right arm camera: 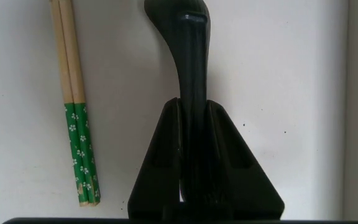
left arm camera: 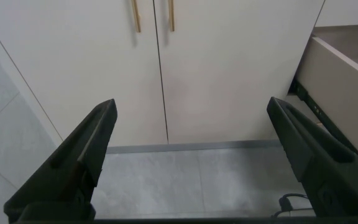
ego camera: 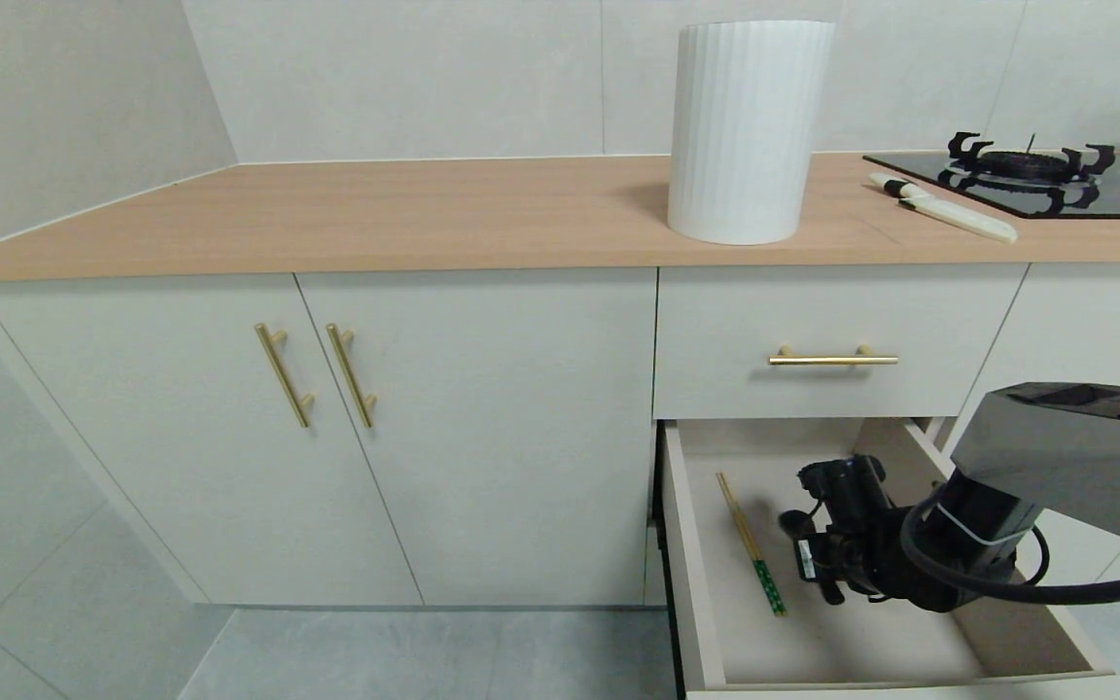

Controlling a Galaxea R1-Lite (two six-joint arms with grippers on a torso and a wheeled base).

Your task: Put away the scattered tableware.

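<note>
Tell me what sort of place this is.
Likely a home kitchen: black gas hob in a wooden countertop, pale cabinets with brass bar handles, and bamboo chopsticks with green ends in the open drawer.

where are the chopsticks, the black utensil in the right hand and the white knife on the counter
chopsticks (ego camera: 738, 518): head view, middle of the bare wooden part
black utensil (right arm camera: 189, 68): right wrist view, its shaft
white knife (ego camera: 961, 216): head view, its blade

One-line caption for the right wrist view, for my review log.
Right gripper clamps a black utensil over the drawer floor, beside green-tipped chopsticks.
</note>
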